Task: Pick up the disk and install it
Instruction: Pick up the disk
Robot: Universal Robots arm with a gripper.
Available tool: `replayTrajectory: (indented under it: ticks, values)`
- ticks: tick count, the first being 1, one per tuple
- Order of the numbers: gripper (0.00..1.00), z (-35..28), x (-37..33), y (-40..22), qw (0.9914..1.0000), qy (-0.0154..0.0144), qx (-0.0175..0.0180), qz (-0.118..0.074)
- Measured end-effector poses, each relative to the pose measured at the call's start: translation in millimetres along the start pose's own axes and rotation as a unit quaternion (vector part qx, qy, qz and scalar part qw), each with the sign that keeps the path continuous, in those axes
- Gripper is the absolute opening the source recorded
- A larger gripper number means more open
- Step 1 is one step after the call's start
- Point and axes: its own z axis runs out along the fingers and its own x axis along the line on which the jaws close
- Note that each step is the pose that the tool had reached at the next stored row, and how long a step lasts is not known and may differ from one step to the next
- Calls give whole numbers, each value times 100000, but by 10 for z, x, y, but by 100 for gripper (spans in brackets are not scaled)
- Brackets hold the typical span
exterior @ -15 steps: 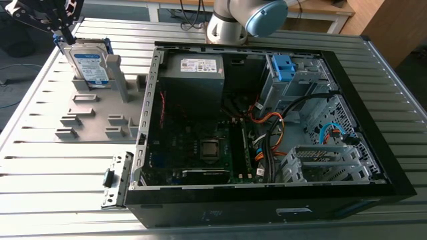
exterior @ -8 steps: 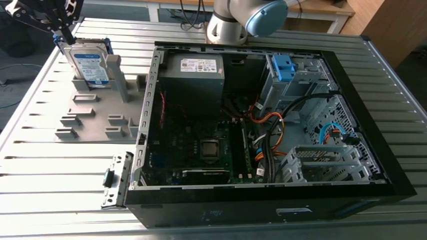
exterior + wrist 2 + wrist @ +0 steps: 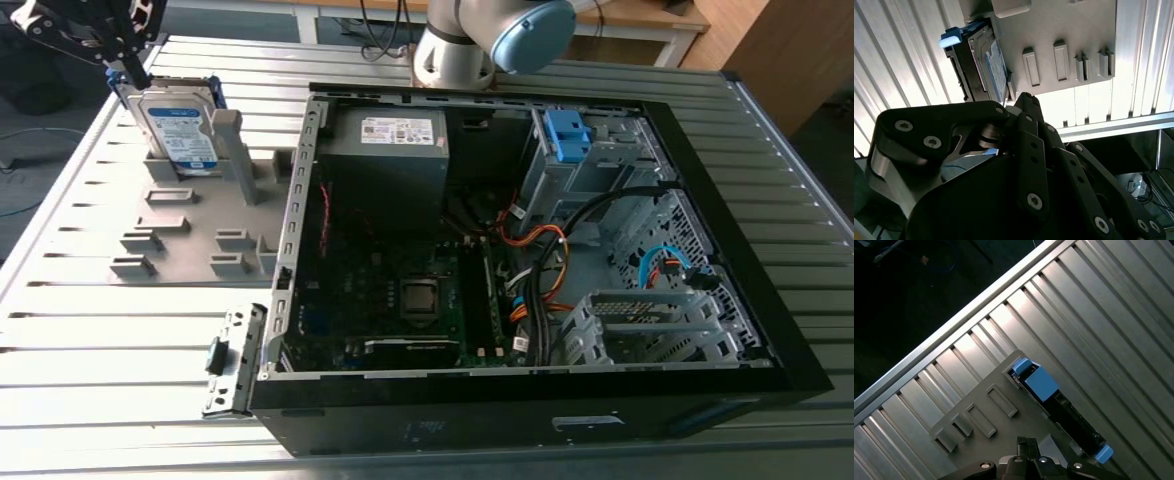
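Observation:
The disk (image 3: 179, 128) stands on edge in a slot of the grey holder plate (image 3: 174, 235) at the exterior view's far left, its white-and-blue label facing the camera and its blue caddy around it. My gripper (image 3: 134, 75) hangs just above the disk's top corner, shut, apart from it and holding nothing. In the second wrist view the gripper (image 3: 1019, 100) ends close beside the disk (image 3: 992, 70). In the first wrist view the disk (image 3: 1054, 395) shows edge-on, with blue caddy ends, beyond the gripper (image 3: 1024, 442).
An open black computer case (image 3: 534, 400) lies on the ribbed metal table (image 3: 107, 340) at the exterior view's right. Inside are a grey power-supply box (image 3: 387, 150), a blue bracket (image 3: 567, 130) by the metal drive cage, and loose cables (image 3: 547, 250). The arm's base (image 3: 461, 50) stands behind.

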Motion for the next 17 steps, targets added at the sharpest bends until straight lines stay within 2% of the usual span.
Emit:
replayTrajectory:
  ticks: [17]
  values:
    - [11,0,0,0,99986,38,-44,-1645]
